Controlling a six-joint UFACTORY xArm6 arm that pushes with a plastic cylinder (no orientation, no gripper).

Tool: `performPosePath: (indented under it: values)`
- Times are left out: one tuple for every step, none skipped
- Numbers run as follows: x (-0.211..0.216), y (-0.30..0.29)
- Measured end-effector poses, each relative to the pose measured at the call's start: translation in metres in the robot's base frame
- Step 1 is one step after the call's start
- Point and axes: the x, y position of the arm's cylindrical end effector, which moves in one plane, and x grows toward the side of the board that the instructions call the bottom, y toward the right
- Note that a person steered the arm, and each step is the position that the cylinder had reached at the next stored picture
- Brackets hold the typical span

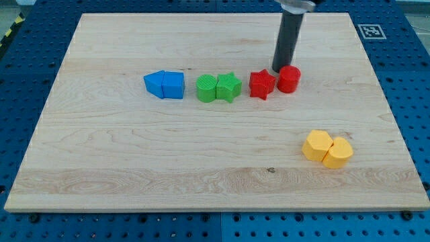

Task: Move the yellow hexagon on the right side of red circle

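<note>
While my tip (279, 70) touches the red circle (289, 78) (holding nothing), yellow hexagon (316, 145) well apart, toward view's bottom.

You have a pale wooden board (134, 161) lying on a blue perforated table (410, 60). Across its middle, from the left, sit two blue blocks (164, 85) pressed together (their exact shapes are hard to make out), then a green cylinder (206, 88) touching a green star (228, 87), then a red star (262, 84). A black-and-white marker tag (369, 31) sits at the far right corner.
</note>
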Motion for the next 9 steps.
performPosePath:
  values:
    - [0.001,0.013]
    - [-0.016,0.035]
    - [0.0,0.083]
    - [0.058,0.123]
    - [0.104,0.12]
    - [0.105,0.07]
    - [0.11,0.017]
    - [0.133,-0.029]
    - [0.177,-0.038]
